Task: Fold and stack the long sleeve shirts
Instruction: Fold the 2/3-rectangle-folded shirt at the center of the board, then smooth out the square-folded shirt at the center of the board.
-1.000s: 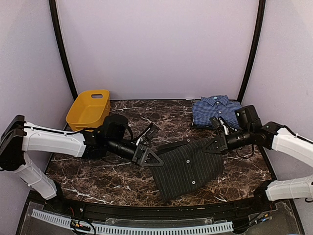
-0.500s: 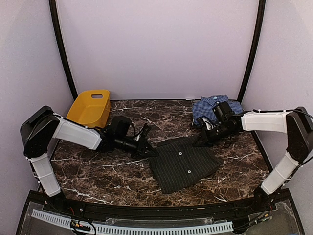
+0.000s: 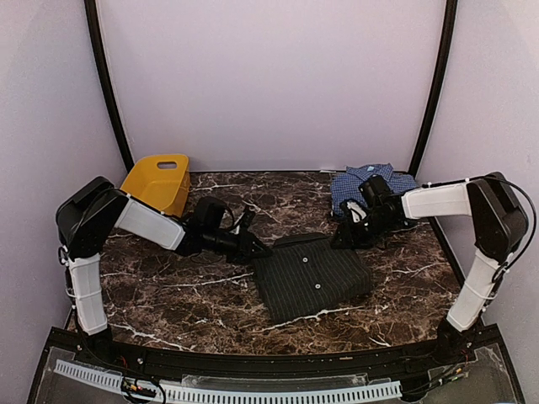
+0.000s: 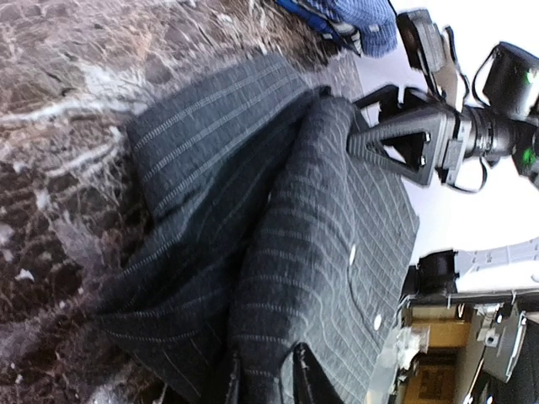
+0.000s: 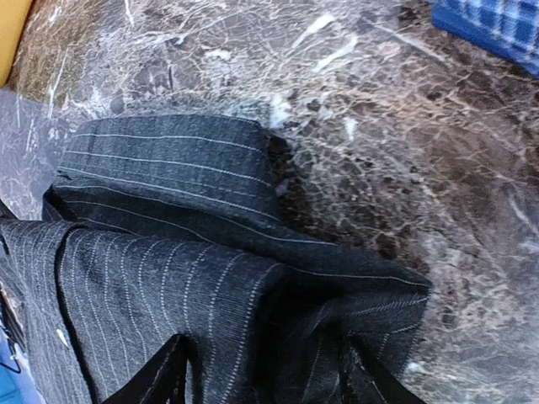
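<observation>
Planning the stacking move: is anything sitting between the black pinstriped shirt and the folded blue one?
No loose object. Between the black shirt and the blue shirt only bare table shows, plus the right gripper and its arm lying across that gap. The yellow basket sits off at the far left.

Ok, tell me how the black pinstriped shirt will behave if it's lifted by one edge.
Likely floppy: the black pinstriped shirt lies in soft folds, so a lifted edge should sag. Probably light, being thin cloth. Pushed, its stacked layers could slide apart on the smooth marble table.
</observation>
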Robot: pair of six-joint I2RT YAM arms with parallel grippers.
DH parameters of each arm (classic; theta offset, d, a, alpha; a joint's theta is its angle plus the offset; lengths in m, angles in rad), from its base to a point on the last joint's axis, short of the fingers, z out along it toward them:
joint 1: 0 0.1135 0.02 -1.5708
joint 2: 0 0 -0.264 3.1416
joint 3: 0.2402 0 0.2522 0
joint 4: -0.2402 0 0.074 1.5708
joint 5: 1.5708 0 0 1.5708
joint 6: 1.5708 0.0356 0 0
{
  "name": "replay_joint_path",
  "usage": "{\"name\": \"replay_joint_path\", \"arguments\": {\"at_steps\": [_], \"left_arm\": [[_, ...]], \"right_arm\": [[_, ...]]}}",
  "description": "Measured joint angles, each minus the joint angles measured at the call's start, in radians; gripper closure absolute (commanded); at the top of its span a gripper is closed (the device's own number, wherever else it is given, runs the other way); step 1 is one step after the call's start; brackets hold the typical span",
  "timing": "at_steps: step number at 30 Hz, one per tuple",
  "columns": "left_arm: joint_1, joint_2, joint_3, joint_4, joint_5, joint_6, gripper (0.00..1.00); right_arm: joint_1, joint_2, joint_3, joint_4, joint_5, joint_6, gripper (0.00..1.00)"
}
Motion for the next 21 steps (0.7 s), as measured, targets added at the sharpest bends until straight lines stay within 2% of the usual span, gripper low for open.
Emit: {"name": "replay_joint_path", "arguments": {"at_steps": [4, 11, 16, 21], "left_arm": [[0.001, 0.005, 0.02, -0.014, -0.039, 0.021, 0.69], [0.001, -0.017, 0.026, -0.127, -0.182, 0.106, 0.61], [0.001, -0.122, 0.023, -0.188, -0.285, 0.171, 0.54], [-0.004, -0.228, -0.022, -0.143, -0.288, 0.194, 0.52]], "right_arm": [[0.0, -0.048, -0.007, -0.003, 0.055, -0.008, 0.41], [0.029, -0.306, -0.079, -0.001, 0.122, -0.009, 0.42], [0.117, -0.411, -0.153, 0.014, 0.096, 0.014, 0.46], [0.162, -0.424, -0.276, 0.053, 0.041, 0.06, 0.47]]}}
